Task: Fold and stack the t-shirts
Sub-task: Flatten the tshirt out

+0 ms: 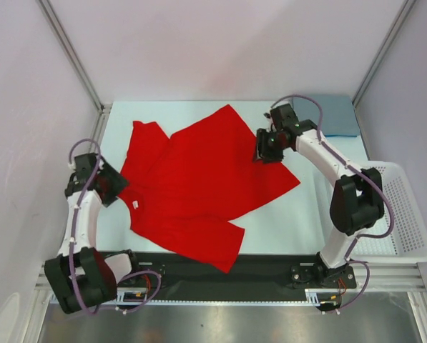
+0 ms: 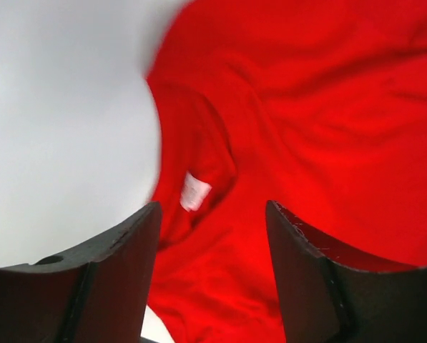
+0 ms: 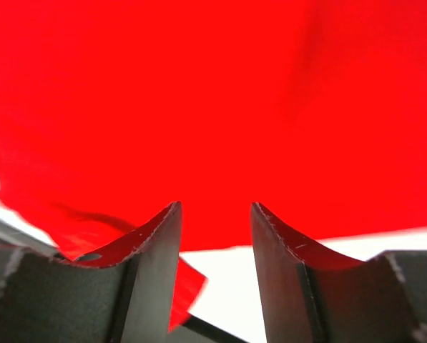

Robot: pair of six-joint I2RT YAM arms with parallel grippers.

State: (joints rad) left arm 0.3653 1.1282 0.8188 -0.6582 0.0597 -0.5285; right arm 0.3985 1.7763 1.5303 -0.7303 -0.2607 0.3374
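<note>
Left fingers [image 2: 106,279] apart over t-shirt [image 2: 320,107], white label [image 2: 194,191].

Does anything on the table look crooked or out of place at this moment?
Yes. The red t-shirt lies unfolded and slanted to the table edges, with creases, and its near corner reaches over the dark rail at the front. The blue t-shirt sits neatly folded in the far right corner.

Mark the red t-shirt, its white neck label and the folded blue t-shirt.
red t-shirt [image 1: 199,179]: top external view, middle of the body.
white neck label [image 2: 194,191]: left wrist view, label's centre.
blue t-shirt [image 1: 338,118]: top external view, top face.
</note>
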